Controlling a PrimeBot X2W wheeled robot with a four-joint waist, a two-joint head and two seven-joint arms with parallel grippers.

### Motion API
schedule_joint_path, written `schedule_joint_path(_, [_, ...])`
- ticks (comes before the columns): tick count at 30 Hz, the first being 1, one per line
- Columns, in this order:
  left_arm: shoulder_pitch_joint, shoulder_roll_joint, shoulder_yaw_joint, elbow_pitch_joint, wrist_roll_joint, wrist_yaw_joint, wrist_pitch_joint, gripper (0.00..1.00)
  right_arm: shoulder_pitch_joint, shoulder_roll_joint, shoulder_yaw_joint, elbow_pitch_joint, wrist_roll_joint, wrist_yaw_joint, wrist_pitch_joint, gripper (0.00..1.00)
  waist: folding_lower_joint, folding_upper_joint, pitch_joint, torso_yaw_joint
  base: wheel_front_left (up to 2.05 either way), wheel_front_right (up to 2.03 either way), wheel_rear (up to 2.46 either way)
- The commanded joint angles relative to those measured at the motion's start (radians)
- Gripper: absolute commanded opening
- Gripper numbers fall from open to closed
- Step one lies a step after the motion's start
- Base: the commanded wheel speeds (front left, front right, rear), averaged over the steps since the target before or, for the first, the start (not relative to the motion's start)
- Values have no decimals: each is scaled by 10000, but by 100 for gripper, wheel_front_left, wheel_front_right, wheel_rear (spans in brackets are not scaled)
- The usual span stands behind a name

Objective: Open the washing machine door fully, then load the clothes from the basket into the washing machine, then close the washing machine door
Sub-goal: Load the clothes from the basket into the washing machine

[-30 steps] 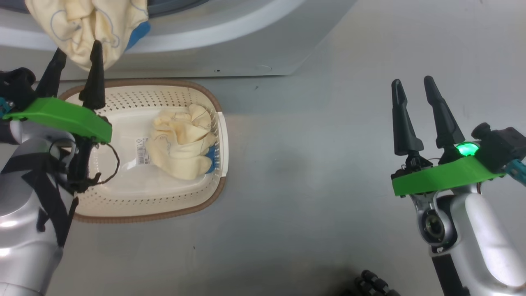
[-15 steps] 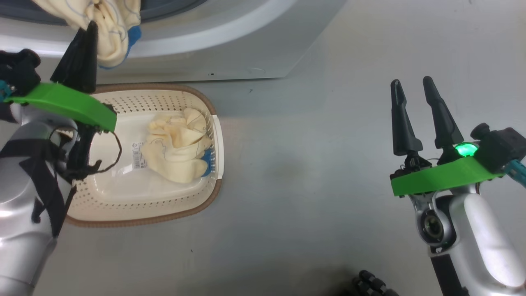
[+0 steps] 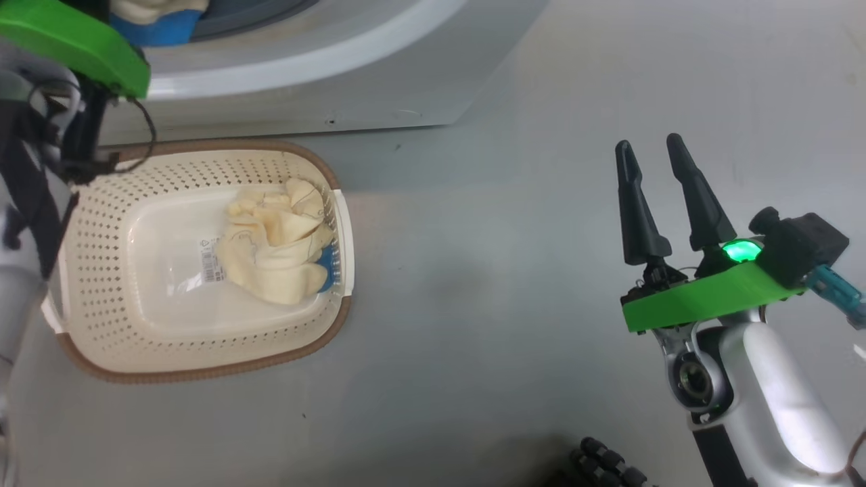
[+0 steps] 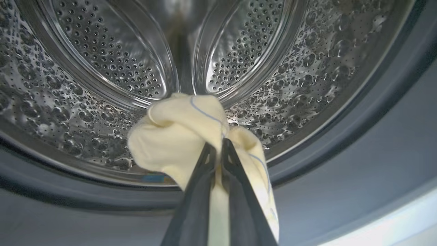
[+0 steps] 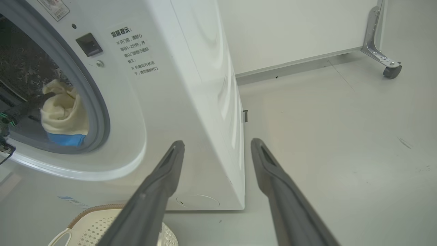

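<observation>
Grey floor (image 3: 473, 270) carries the basket (image 3: 203, 368), one cream garment (image 3: 277, 250) lying inside. At the washing machine (image 5: 177, 102) mouth the left gripper (image 4: 218, 145) pinches a second garment (image 4: 177, 136), mostly cut off in the head view; the right gripper (image 3: 647, 141) hangs spread, empty.

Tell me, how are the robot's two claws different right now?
The left claw is pinched shut on a cream-yellow garment; the right claw is open and holds nothing. The left claw is at the mouth of the steel drum, pointing inside; the right claw hangs over the grey floor. Both claws are made of two long, dark, pointed fingers.
</observation>
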Motion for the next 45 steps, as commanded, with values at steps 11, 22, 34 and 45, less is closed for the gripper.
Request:
schedule_joint_path(11, [-1566,569,1598,204,1569,462,-64,0,-41,23,511,-357,513,17,-67,100,0,0,305,-863,0,0,0])
schedule_joint_path(22, [-1416,220,1215,2407,2093,55,-65,0,50,23,597,-401,693,17,-67,100,0,0,218,-1126,0,0,0])
schedule_joint_path(34, [-1537,-101,270,3209,1369,6,117,100,54,24,559,-366,662,17,-67,100,0,0,-125,-884,0,0,0])
schedule_joint_path(45, [-875,-190,161,2594,633,5,-59,100,138,24,428,-224,448,17,-67,100,0,0,-719,-553,0,0,0])
